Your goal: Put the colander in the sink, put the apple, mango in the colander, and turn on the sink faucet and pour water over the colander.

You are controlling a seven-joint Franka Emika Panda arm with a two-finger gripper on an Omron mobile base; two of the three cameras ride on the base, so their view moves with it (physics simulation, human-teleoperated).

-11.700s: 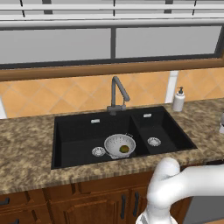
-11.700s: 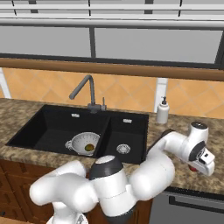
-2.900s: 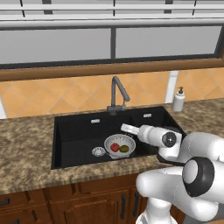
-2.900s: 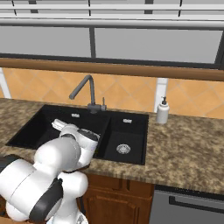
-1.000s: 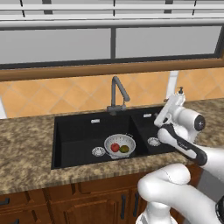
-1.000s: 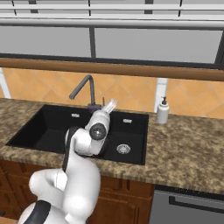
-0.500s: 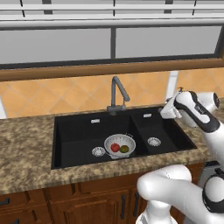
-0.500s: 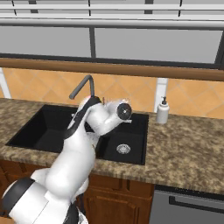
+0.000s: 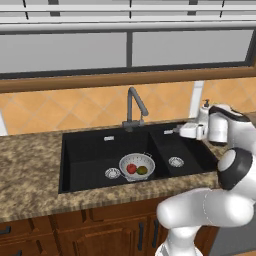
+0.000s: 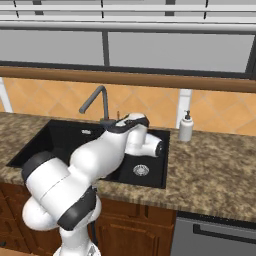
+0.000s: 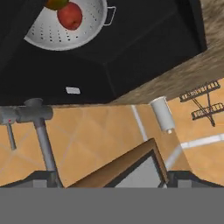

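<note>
The silver colander (image 9: 136, 161) sits in the large basin of the black sink (image 9: 85, 150), beside its drain. Inside it lie the red apple (image 9: 131, 168) and the yellow-green mango (image 9: 142, 170). The dark sink faucet (image 9: 134, 107) stands behind the divider, spout angled over the basins. My gripper (image 9: 171, 132) hovers over the small basin, right of the faucet base, pointing at it, open and holding nothing. In the hand view the faucet stem (image 11: 43, 144) is at the left, with the colander (image 11: 65, 30), apple (image 11: 70, 15) and mango (image 11: 56, 3) at the top. The water is out of view.
A white soap dispenser (image 10: 186, 126) stands on the granite counter (image 10: 210, 165) right of the sink. The small basin has its own drain (image 9: 176, 161). The faucet's thin lever (image 10: 118, 116) rises by its base. A tiled wall and window ledge run behind.
The arm has swung left and a little down, bringing the hand from near the soap dispenser toward the faucet base. The jaws stayed open. Colander and fruit have not moved.
</note>
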